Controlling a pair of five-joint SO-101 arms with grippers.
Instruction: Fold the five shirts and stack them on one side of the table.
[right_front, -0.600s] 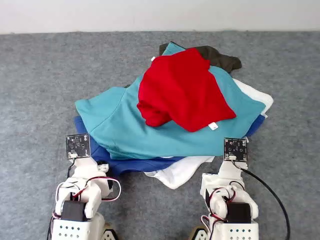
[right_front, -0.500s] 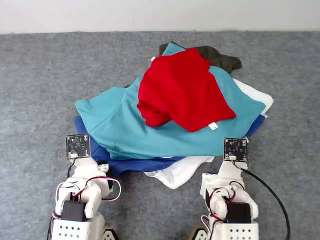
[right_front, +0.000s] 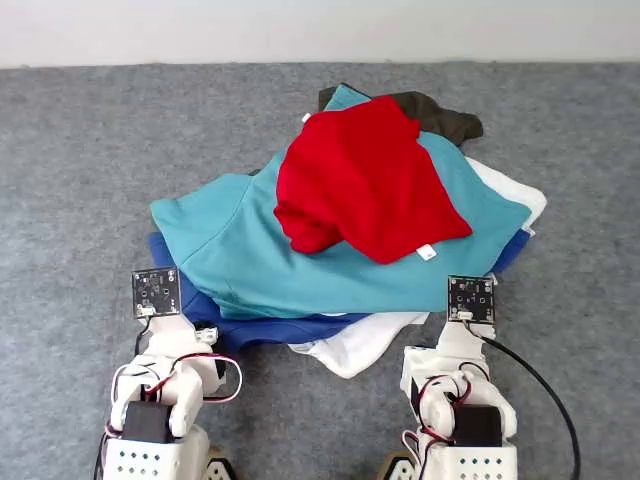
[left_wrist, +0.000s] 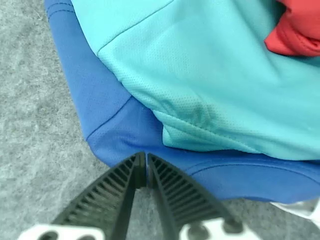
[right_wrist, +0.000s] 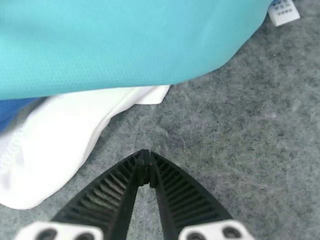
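Note:
A loose pile of shirts lies mid-table. The red shirt (right_front: 360, 180) is on top of a teal shirt (right_front: 300, 250), over a blue shirt (right_front: 250, 328) and a white shirt (right_front: 350, 345); a dark olive shirt (right_front: 440, 115) sticks out at the back. Both arms sit folded at the near edge. My left gripper (left_wrist: 146, 165) is shut, its tip at the hem of the blue shirt (left_wrist: 100, 100) under the teal shirt (left_wrist: 210, 75). My right gripper (right_wrist: 145, 167) is shut over bare carpet, just short of the white shirt (right_wrist: 55, 145) and teal shirt (right_wrist: 125, 45).
Grey carpet (right_front: 90, 150) covers the table, with open room to the left, right and back of the pile. A white wall strip (right_front: 320, 30) runs along the far edge. A black cable (right_front: 545, 385) trails from the right arm.

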